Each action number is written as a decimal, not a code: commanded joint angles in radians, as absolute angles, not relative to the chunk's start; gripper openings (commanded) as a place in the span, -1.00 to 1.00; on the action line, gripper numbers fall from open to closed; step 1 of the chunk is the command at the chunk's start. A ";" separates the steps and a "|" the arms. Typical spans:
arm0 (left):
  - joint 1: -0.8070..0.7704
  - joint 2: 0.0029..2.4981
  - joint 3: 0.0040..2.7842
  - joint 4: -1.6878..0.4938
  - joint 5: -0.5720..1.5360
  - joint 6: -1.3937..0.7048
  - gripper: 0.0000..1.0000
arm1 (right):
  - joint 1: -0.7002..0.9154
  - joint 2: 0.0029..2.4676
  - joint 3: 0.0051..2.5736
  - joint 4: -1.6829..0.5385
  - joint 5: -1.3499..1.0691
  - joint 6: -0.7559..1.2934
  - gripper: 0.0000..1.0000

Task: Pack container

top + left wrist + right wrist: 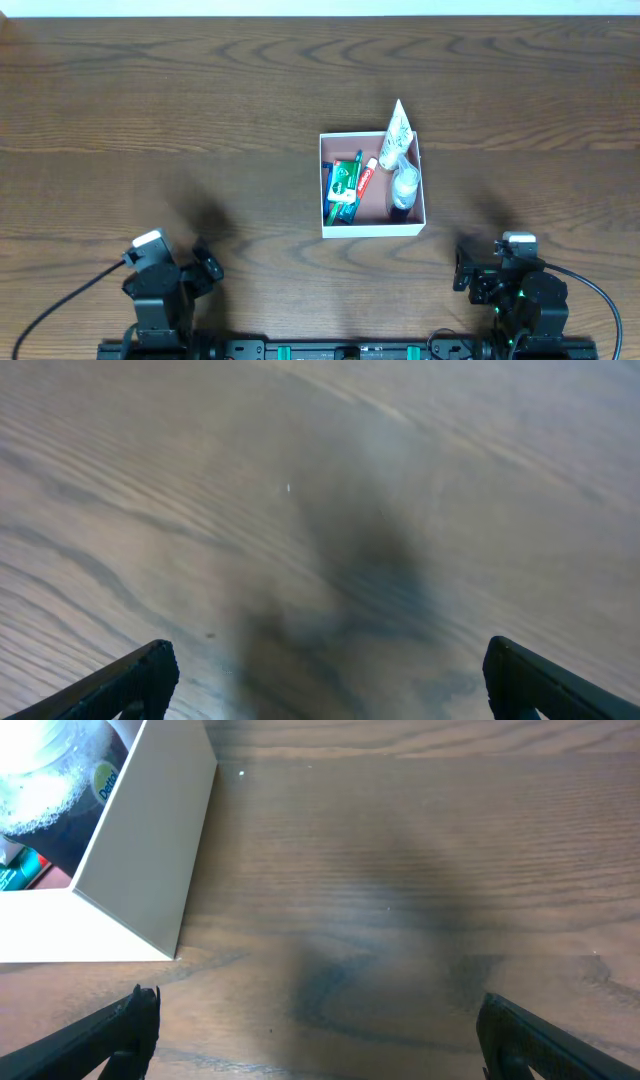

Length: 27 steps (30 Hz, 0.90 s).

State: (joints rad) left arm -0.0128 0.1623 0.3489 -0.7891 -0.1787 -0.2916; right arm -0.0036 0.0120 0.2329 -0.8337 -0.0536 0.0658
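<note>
1. The left arm is black and blocky, topped by a pale grey cap
2. The right arm is black too, with a matching cap and small green lights
3. A thin black cable curves away from each arm
4. The left fingers and right fingers are matte black angular wedges

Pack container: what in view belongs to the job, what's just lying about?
Job: container, holding white tube, green packet, red-and-white tube, clear bottle; left gripper and right gripper, both open.
Lying about: nothing seen loose on the wooden table.
</note>
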 commanded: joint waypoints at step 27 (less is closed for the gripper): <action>-0.021 0.004 0.178 -0.780 -0.165 -0.319 0.96 | -0.004 0.006 0.234 -0.834 -0.060 0.051 0.99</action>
